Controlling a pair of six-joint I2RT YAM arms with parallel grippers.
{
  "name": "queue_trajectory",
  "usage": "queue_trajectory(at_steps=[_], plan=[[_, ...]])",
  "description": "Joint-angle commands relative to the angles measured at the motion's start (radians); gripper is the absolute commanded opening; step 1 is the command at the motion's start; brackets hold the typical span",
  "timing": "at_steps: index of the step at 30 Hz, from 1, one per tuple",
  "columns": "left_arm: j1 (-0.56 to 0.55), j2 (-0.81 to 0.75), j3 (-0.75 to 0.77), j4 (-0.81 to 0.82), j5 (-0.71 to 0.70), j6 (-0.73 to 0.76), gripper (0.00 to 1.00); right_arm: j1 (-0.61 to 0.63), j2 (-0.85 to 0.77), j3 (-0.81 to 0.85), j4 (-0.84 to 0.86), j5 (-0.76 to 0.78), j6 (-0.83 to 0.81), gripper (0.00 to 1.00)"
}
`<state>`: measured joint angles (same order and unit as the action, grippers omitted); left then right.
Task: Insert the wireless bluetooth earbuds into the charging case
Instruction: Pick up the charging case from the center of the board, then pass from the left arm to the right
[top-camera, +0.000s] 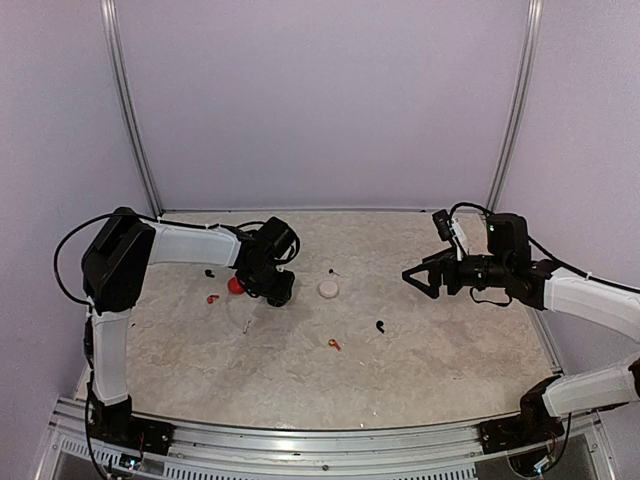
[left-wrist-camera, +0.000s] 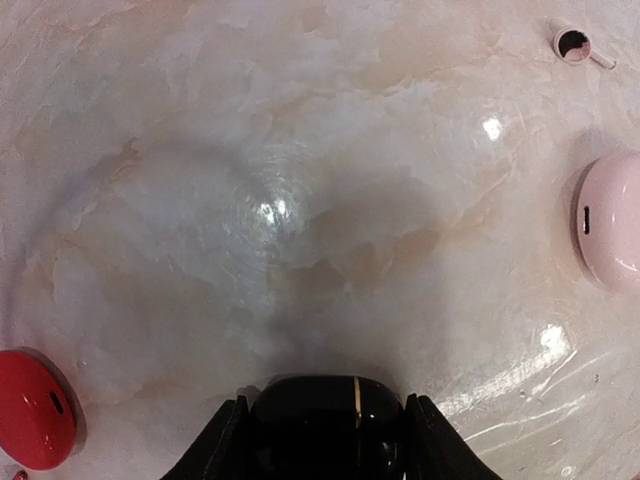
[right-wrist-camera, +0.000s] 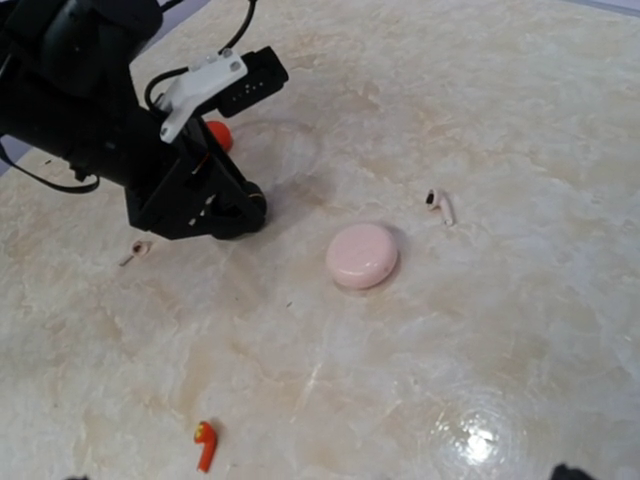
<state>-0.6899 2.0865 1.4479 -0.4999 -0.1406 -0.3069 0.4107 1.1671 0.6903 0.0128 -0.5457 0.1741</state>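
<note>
Case (left-wrist-camera: 322, 400), black, sits pinched tight within left tool (left-wrist-camera: 325, 432).

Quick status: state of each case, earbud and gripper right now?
Glossy black round case: looks closed, gripped.
Left fingers: shut on that case.
Right fingers: open, empty.
Red round case: closed, on marbled table.
Pink round case: closed, on table.
Orange earbud: loose on table.
Pale earbud: loose on table.
Black earbud: loose on table.

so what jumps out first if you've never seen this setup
The left gripper is down on the marbled table, closed on a glossy black charging case, a red case just beside it. Then the pale pink case at mid-table with tiny earbuds scattered around it, and the right gripper hovering open.
</note>
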Motion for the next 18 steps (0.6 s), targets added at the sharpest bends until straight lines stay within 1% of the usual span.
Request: queue_trajectory(at_steps=[1,4,6,8,10,13,18], plan=[[-0.004,-0.063,-0.045,0.092,0.017,-0.064,0.44,0.011,0.003,0.004,0.021,0.001,0.003,0.99],[0.01,-0.161,-0.139,0.232,0.092,-0.134,0.39,0.013,0.0,0.009,0.036,0.01,0.012,1.0],[0.013,-0.246,-0.205,0.354,0.131,-0.194,0.39,0.014,-0.003,0.013,0.053,0.021,0.023,0.99],[0.011,-0.337,-0.264,0.446,0.198,-0.283,0.37,0.022,-0.006,0.017,0.08,0.048,0.04,1.0],[0.001,-0.397,-0.295,0.523,0.217,-0.367,0.35,0.046,-0.009,0.018,0.119,0.096,0.063,0.99],[-0.023,-0.476,-0.317,0.605,0.214,-0.461,0.38,0.114,-0.003,0.021,0.188,0.194,0.098,0.96],[-0.07,-0.562,-0.327,0.693,0.146,-0.585,0.38,0.255,0.023,0.039,0.304,0.37,0.095,0.94]])
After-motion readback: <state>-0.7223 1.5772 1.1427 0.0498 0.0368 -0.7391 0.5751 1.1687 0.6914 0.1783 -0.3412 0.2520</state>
